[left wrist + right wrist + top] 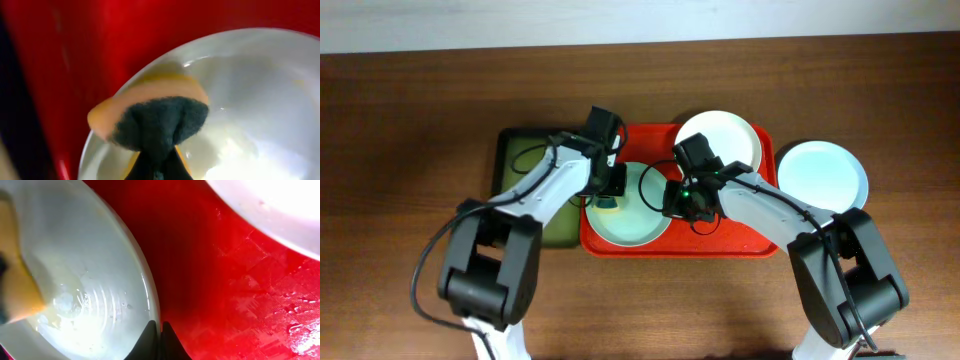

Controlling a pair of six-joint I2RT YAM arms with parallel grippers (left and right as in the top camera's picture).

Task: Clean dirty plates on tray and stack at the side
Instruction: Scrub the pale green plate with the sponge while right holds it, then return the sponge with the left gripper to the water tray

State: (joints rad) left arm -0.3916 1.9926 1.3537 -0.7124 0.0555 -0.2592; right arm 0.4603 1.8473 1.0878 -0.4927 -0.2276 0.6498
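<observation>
The pale green plate [638, 222] lies at the left of the red tray [745, 240]. My left gripper [608, 196] is shut on a yellow sponge with a dark scouring face [155, 117] and presses it on the plate's left part [250, 85]. My right gripper [674, 203] is shut on the green plate's right rim [150, 305], seen in the right wrist view [159, 330]. The white plate [720, 140] lies at the tray's back right. The pale blue plate [823, 175] lies on the table to the right of the tray.
A narrower dark green tray [515, 165] lies against the red tray's left side, partly under my left arm. The red tray's floor [235, 295] is wet. The wooden table [410, 120] extends around both trays.
</observation>
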